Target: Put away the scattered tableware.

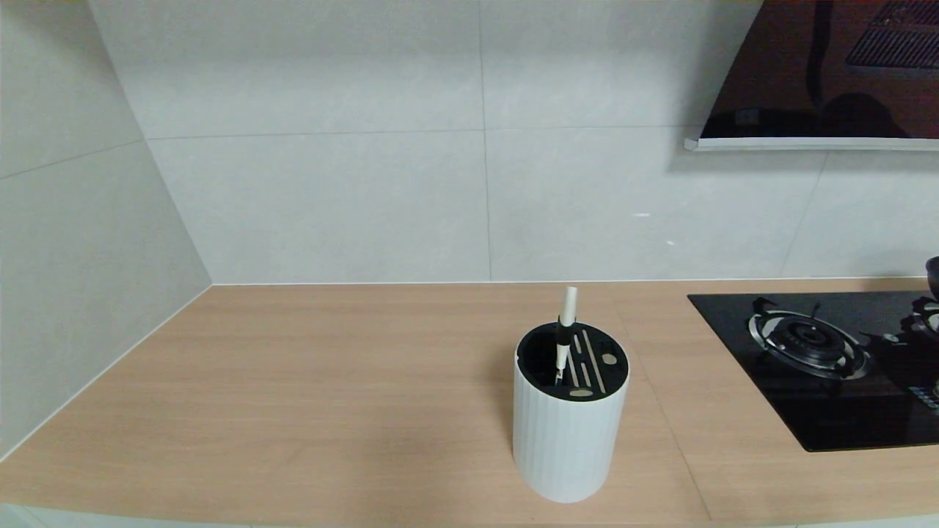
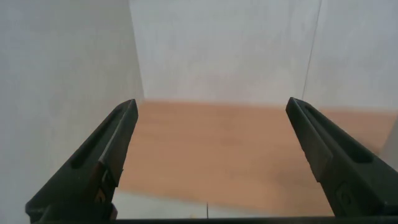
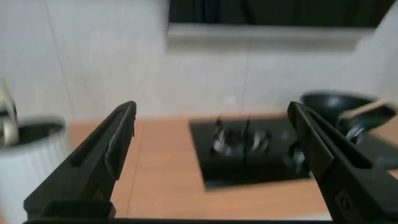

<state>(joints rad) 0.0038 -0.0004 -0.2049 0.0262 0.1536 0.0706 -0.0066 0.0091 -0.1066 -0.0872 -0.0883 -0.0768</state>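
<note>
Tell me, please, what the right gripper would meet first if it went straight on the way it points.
Probably the black stove, near its burner, which sits framed by the open right gripper. The counter before it looks free, though depth is unclear.

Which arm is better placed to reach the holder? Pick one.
Right, probably. The holder stands right of centre on the counter, and the open right gripper has it in view; the open left gripper faces the wall.

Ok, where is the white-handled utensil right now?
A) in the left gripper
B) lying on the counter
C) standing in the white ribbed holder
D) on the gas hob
C: the white-handled utensil sticks up out of the white ribbed holder on the counter.
</note>
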